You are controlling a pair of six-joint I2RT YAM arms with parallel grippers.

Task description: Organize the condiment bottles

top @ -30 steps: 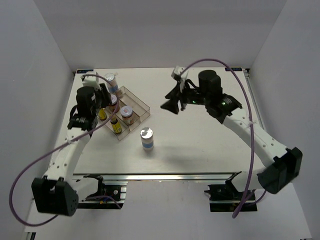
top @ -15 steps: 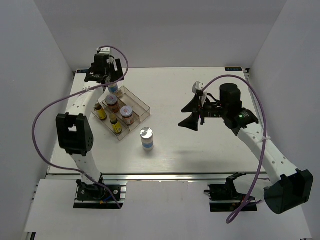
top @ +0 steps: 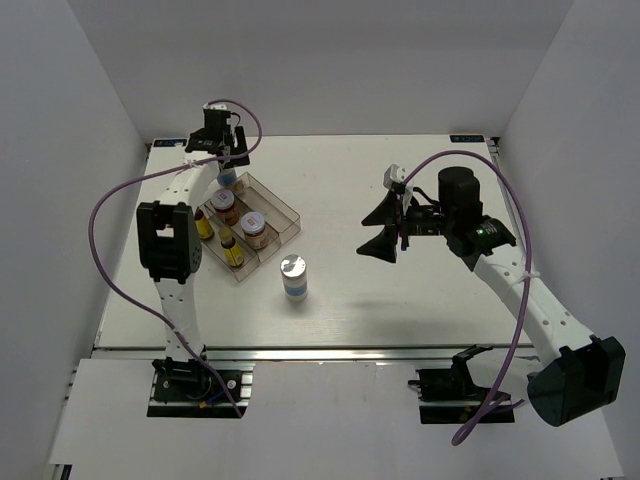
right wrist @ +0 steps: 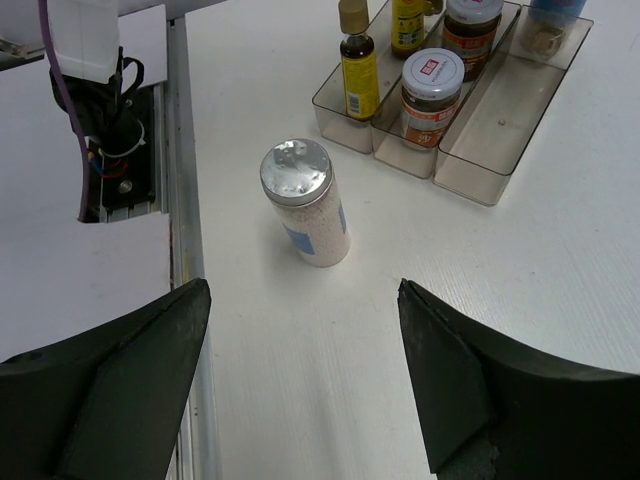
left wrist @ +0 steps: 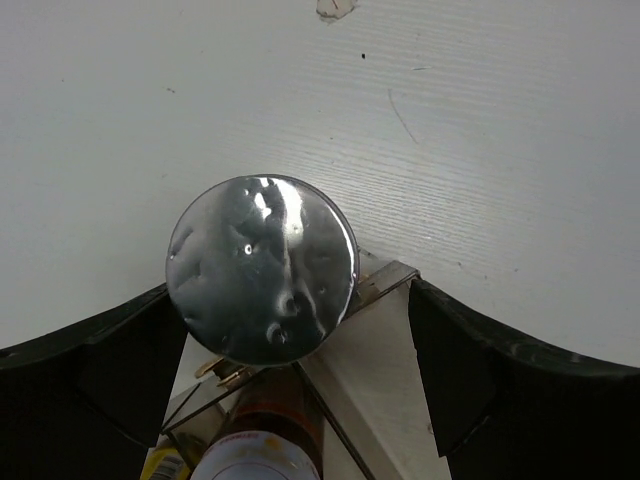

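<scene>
1. Both arms have shifted. Our left gripper has swung from the 9 o'clock side of the tray to its 12 o'clock corner. Our right gripper has drifted toward 4 o'clock. Both have spread their jaws, and no bottle has moved.
2. Left gripper hangs wide open above the far jar, one finger on each side of the silver lid, holding nothing. We judge it is lined up to descend and grasp.
3. That jar stands at the tray's 12 o'clock corner. We cannot tell whether it is inside the tray or just beside it.
4. Right gripper is open and empty, well apart from the lone jar at its 8 o'clock, and it faces that jar, probably its next pick.
5. Lone jar stands upright on the table at the tray's 5 o'clock, outside the tray, so it is not yet sorted.
6. Squat jars and yellow bottles stand upright in their compartments. The long compartment along the tray's 1 o'clock side looks kept for the tall jars.
</scene>
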